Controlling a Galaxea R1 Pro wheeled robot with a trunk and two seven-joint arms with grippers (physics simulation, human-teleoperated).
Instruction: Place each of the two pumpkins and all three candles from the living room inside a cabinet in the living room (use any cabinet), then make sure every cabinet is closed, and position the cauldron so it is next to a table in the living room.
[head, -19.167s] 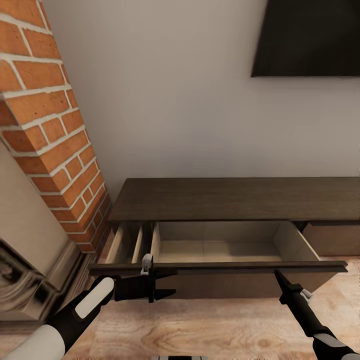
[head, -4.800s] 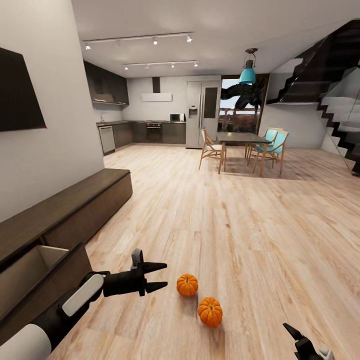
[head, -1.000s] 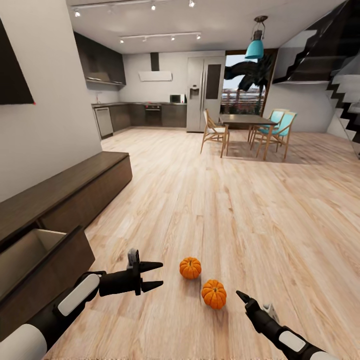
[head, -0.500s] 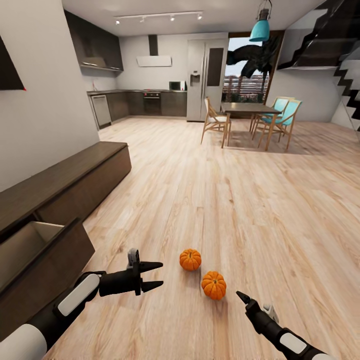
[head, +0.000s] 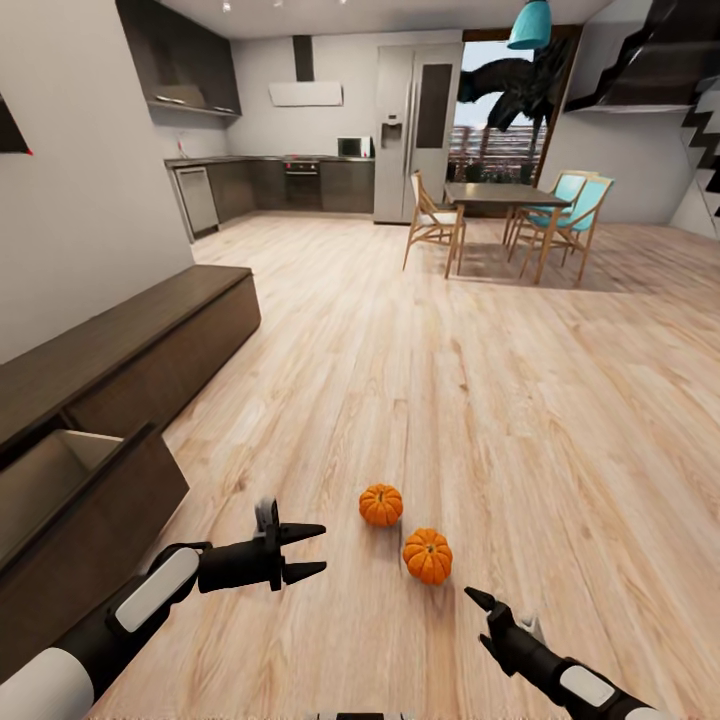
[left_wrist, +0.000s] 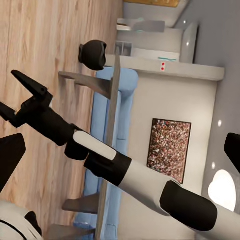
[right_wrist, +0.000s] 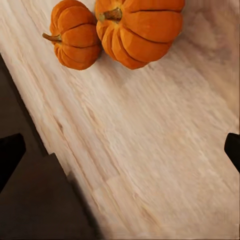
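Pumpkins (head: 428, 556) lie at eleven o'clock from the right gripper (head: 478, 604), the nearer, its fingers apart and empty.

two ribbed orange pumpkins (head: 381, 505) (head: 428, 556) upright on floor, close together

Two pumpkins sit on the pale wooden floor (head: 480, 400), close together but apart: the nearer pumpkin (head: 428, 556) and the farther pumpkin (head: 381, 505). The left pincer (head: 315, 550), its fingers spread, hangs just beside the farther pumpkin, on the side toward the cabinet (head: 130, 350). The right pincer (head: 478, 603), fingers parted, hangs near the nearer pumpkin, on the robot's side. The cabinet's drawer (head: 70, 490) stands pulled out, well apart from the pumpkins.
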